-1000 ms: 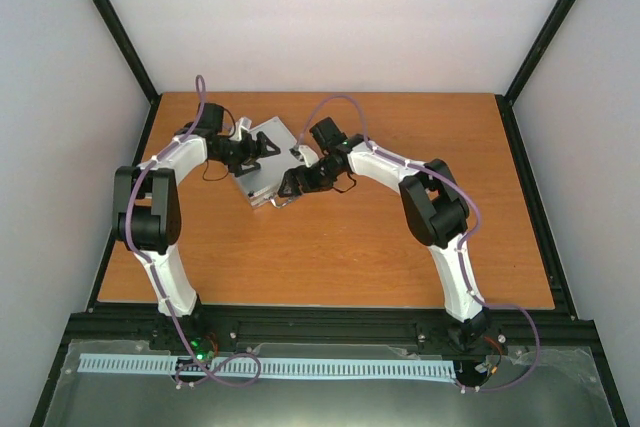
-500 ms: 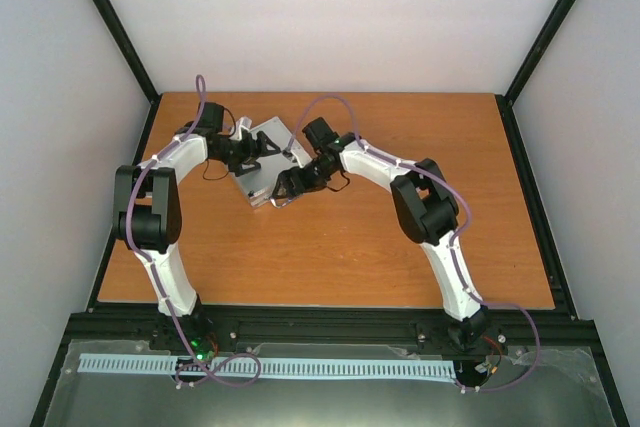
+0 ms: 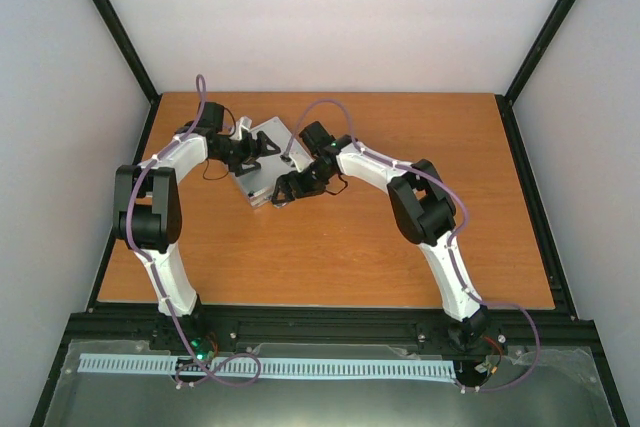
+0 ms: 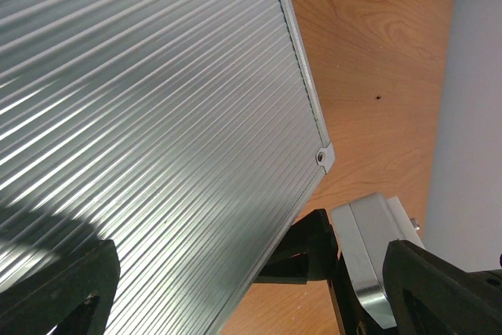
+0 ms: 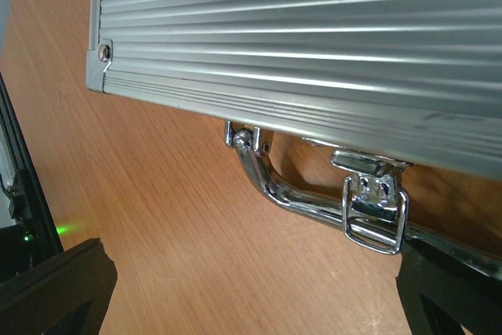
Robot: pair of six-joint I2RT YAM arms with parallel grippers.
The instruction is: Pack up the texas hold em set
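Observation:
The silver ribbed aluminium case (image 3: 268,136) lies shut on the table at the back left. Its lid fills the left wrist view (image 4: 157,115). My left gripper (image 3: 254,150) is open, its fingers spread over the lid. My right gripper (image 3: 281,191) is open at the case's front edge. The right wrist view shows the chrome handle (image 5: 290,190) and a chrome latch (image 5: 375,211) hanging down from the case's front edge (image 5: 259,100), between my fingers. Chips, button, dice and card decks are not in view.
The wooden table (image 3: 340,247) has a black frame along its sides and front. Part of the right arm's wrist (image 4: 369,256) shows beside the case corner (image 4: 322,157) in the left wrist view.
My right arm has moved a little to the left, bringing its gripper closer along the case's front edge. The left arm and the case have not moved.

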